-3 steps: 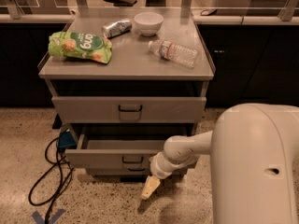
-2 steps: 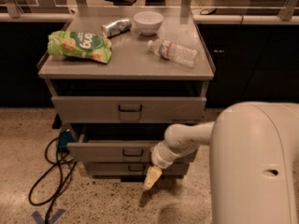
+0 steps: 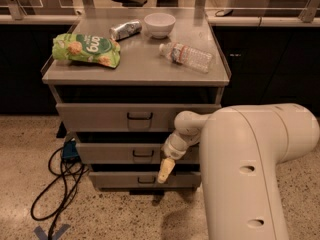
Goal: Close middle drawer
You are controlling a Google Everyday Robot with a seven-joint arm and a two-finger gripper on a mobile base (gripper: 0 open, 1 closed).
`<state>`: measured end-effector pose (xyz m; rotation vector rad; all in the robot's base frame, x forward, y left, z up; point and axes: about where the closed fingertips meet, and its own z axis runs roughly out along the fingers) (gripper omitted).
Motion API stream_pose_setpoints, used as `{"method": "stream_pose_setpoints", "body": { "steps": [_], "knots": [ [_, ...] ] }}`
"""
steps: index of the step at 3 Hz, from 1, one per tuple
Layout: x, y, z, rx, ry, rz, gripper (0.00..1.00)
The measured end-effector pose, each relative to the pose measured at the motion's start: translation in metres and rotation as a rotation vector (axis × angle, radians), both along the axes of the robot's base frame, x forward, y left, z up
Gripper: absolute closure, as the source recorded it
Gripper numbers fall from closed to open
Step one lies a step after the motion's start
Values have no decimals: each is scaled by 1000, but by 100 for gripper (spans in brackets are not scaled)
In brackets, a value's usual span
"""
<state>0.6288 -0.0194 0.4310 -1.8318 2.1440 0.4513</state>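
Note:
The grey cabinet (image 3: pixel 135 74) has three drawers. The middle drawer (image 3: pixel 107 153) has a plain flat front with a small dark wire pull (image 3: pixel 143 154). It stands only slightly proud of the cabinet, with a dark gap above it. My gripper (image 3: pixel 165 171) hangs from the cream wrist (image 3: pixel 182 134) just right of the pull, against the drawer's front. It points down over the gap to the lowest drawer (image 3: pixel 120 180). Its fingers show as one tapered tip, but are open and holding nothing. The upper drawer (image 3: pixel 100 116) sits above.
On the cabinet top lie a green snack bag (image 3: pixel 86 49), a can (image 3: pixel 125 29), a white bowl (image 3: pixel 159 24) and a plastic water bottle (image 3: pixel 186 56). Black cables (image 3: pixel 55 184) and a blue object (image 3: pixel 69 150) lie on the floor at left. My arm's large white body (image 3: pixel 250 174) fills the right foreground.
The middle drawer has slid back into the cabinet, with my gripper following its front inward. The view has not come closer to the cabinet.

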Motion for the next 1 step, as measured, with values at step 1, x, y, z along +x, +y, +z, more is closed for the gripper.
{"method": "stream_pose_setpoints", "body": {
  "steps": [1],
  "knots": [
    [0, 0, 0, 0, 0, 0, 0]
  ]
}}
